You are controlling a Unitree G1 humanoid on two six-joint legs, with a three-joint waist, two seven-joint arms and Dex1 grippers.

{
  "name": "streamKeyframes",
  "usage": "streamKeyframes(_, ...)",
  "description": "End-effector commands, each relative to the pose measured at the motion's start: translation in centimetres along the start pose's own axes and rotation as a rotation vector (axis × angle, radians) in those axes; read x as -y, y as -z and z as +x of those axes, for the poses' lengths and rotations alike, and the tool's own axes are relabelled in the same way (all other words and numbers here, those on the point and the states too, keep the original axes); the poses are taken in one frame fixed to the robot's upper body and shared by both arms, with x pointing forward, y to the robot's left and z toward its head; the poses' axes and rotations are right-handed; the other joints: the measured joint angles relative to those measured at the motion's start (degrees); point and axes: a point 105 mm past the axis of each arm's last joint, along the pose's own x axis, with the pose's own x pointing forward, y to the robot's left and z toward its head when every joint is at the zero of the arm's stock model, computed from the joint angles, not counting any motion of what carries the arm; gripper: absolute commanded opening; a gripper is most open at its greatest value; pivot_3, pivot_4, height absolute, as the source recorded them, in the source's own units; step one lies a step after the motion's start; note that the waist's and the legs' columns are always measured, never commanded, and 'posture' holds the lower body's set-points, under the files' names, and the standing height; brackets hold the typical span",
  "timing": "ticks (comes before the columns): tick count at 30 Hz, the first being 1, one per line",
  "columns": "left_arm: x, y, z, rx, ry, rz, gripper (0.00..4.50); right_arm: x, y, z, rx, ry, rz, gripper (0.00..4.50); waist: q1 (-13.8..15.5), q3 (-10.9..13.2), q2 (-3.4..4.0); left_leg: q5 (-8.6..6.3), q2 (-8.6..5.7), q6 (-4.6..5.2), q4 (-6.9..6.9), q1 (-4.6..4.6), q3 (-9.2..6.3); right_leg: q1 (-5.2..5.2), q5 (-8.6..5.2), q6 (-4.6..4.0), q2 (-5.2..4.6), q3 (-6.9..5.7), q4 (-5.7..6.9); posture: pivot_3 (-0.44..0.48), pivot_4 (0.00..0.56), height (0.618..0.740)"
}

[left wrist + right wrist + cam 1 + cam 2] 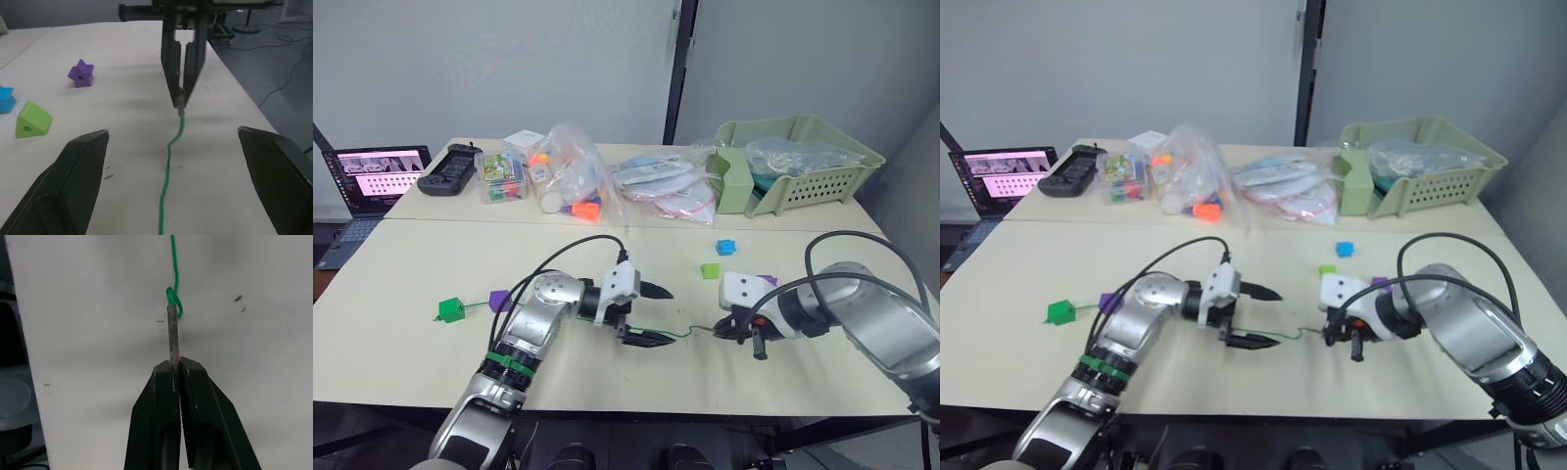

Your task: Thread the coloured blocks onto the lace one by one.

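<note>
head stereo: forward-down over table (431, 284) | wrist views: close along fingers, sharing lace (168, 161)

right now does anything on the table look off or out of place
Nothing looks spilled or damaged. The right tool is shut on the lace's stiff tip, the left tool is open beside the cord, and two coloured blocks are threaded already.

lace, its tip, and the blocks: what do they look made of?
Lace: looks like twisted green cord, matte; the twist shows in the right wrist view.
Tip: stiff straight pale sleeve, perhaps plastic or worn metal; hard to say. The right gripper pinches it with jaws shut.
Blocks, e.g. the lime one and the purple star: likely moulded plastic, smooth, uniform colour, clean holes.
</note>
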Motion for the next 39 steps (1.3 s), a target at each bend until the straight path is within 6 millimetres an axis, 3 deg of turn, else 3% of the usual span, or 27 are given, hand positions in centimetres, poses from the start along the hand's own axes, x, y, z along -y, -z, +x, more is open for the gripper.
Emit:
streamKeyframes(1, 0.5, -0.3, 1.1, 0.017, 0.005, 0.023, 4.44, -0.4, -0.8, -0.3, 0.009, -0.004, -0.031, 0.0, 0.0, 0.0, 0.0, 0.0, 0.0, 0.0, 0.0, 0.0, 0.0, 0.0, 0.0, 0.0, 0.0, 0.0, -0.01, 0.0, 0.15, 0.734)
streamKeyframes(4, 0.7, -0.4, 1.6, 0.031, 0.008, 0.01, 4.44, -0.5, -0.8, -0.3, 0.008, -0.005, -0.032, 0.0, -0.01, 0.0, 0.0, 0.0, 0.01, 0.0, 0.0, 0.01, -0.01, -0.01, 0.0, 0.0, 0.01, -0.01, 0.0, 0.0, 0.15, 0.734)
streamKeyframes(8, 0.8, -0.1, 2.0, 0.022, 0.01, 0.01, 3.39, -0.5, -0.7, -0.2, 0.008, -0.001, -0.03, 0.0, 0.0, 0.0, 0.0, 0.0, 0.0, 0.0, 0.0, 0.03, -0.01, 0.02, 0.0, 0.0, 0.01, 0.0, -0.01, 0.0, 0.15, 0.734)
streamKeyframes(21, 0.9, -0.4, 2.9, 0.028, 0.023, 0.009, 3.39, -0.4, -0.5, 0.0, 0.014, 0.005, -0.024, 0.0, 0.16, 0.0, 0.0, 0.0, -0.01, 0.0, 0.01, 0.03, -0.01, 0.02, 0.0, 0.0, 0.0, 0.0, -0.01, 0.0, 0.15, 0.734)
streamKeyframes(22, 1.0, -0.4, 3.0, 0.029, 0.025, 0.009, 2.89, -0.4, -0.5, 0.0, 0.015, 0.005, -0.024, 0.0, 0.15, 0.0, 0.0, 0.0, -0.01, 0.0, 0.01, 0.03, -0.01, 0.02, 0.0, 0.0, 0.0, 0.0, -0.01, 0.0, 0.15, 0.734)
streamKeyframes(31, 0.9, -0.7, 3.0, 0.04, 0.031, 0.003, 0.01, -0.4, -0.4, 0.0, 0.016, 0.009, -0.018, 0.0, 0.17, 0.0, 0.0, 0.0, -0.01, 0.0, 0.0, 0.03, -0.01, 0.02, 0.0, 0.0, 0.0, 0.0, -0.01, 0.0, 0.15, 0.734)
streamKeyframes(39, 0.8, -0.5, 3.1, 0.033, 0.026, 0.002, 0.01, -0.2, -0.9, -0.4, 0.05, 0.024, 0.023, 0.0, 0.18, 0.0, 0.0, 0.0, -0.01, 0.0, 0.01, 0.03, -0.01, 0.02, 0.0, 0.0, 0.0, 0.0, -0.01, 0.0, 0.15, 0.734)
